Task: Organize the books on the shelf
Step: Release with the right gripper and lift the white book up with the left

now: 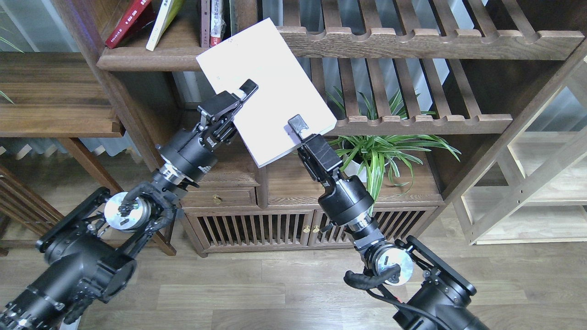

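- White paperback (270,87) held in the air by both grippers, tilted, its far top corner overlapping the front lip of the dark wood shelf (146,59).
- Left gripper (243,94) pinches the book's left long edge, one finger on the cover; the other finger is hidden behind.
- Right gripper (297,128) pinches the near short edge around its middle, finger tip on the cover.
- Book's long axis runs from the right gripper up and left, away toward the shelf; most of the cover lies beyond and between both grippers.
- Shelf plank sits up and left of the left gripper, so the left arm is nearer to it; the right gripper is further back, at the book's tail.
- Red book (130,20) and yellow-green book (165,20) lean on the shelf already, further left; thin upright books (212,20) stand just behind the white book's top corner.
- Judgement: white one is the last to shelve; next move needs pushing it up-left along its long axis, clearing the lip.
- Risk: corner catching the lip or the slatted rack (412,41) to the right.
- Spider plant (380,151) just right of the right gripper, not involved.
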Motion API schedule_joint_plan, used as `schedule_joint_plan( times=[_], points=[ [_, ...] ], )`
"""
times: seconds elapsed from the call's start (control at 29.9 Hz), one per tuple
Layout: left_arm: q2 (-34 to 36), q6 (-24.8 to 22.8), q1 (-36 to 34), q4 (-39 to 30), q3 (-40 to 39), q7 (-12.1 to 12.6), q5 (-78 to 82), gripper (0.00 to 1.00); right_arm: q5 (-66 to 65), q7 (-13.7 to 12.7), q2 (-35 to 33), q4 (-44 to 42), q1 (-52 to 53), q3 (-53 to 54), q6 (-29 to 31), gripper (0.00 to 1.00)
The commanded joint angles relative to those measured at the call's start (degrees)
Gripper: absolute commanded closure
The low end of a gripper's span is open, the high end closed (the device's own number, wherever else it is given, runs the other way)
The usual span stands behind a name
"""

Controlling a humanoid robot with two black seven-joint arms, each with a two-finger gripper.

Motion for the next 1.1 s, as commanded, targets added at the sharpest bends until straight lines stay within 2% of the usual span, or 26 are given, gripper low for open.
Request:
schedule_joint_plan(
  times=[0.0,0.4,0.6,0.9,1.07],
  points=[
    [3.2,0.01,1.59,-2.57,0.36,0.02,1.33,1.0,0.09,0.09,0.0,-0.24,0.18,1.39,0.0,0.47],
    [15.42,0.01,8.71,-11.97,-0.52,-0.07,2.12,1.0,0.27,0.09,0.0,-1.56,0.53,8.6,0.0,0.4],
    [22.71,0.01,9.16,-15.66,-2.97,-0.42,5.19,1.0,0.27,0.09,0.0,-3.75,0.53,10.8,0.0,0.38],
    [27.55,0.01,11.09,-24.62,-20.54,-0.24,11.87,1.0,0.36,0.17,0.0,-5.16,-0.26,12.38,0.0,0.37],
    [28.43,0.01,11.18,-26.48,-31.78,0.19,17.31,1.0,0.36,0.17,0.0,-5.51,-0.26,12.47,0.0,0.35]
  ],
)
